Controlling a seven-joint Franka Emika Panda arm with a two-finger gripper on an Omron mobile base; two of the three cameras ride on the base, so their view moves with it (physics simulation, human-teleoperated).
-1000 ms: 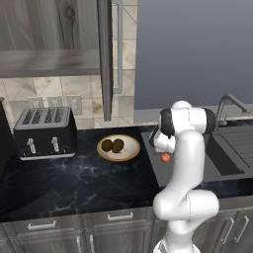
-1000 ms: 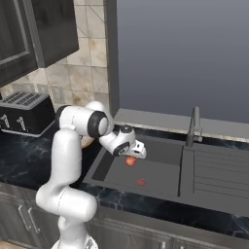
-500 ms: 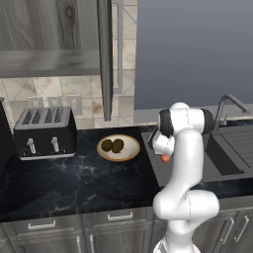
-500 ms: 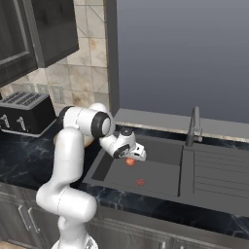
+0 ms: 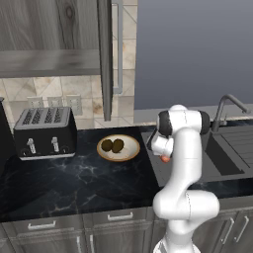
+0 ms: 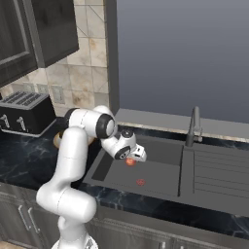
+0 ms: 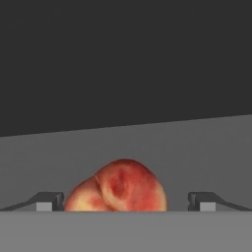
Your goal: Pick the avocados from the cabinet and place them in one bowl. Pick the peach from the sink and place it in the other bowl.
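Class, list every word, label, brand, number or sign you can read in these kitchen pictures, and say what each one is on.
None: no readable text on any surface.
Black four-slot toaster: small pale marks on its front, too small to read as text.
Grey wood-grain wall cabinet, dark grey sink and orange-red peach: no lettering.

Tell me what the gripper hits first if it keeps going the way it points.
The peach sits between the gripper's jaws already; beyond it, probably the sink surface, though depth is unclear.
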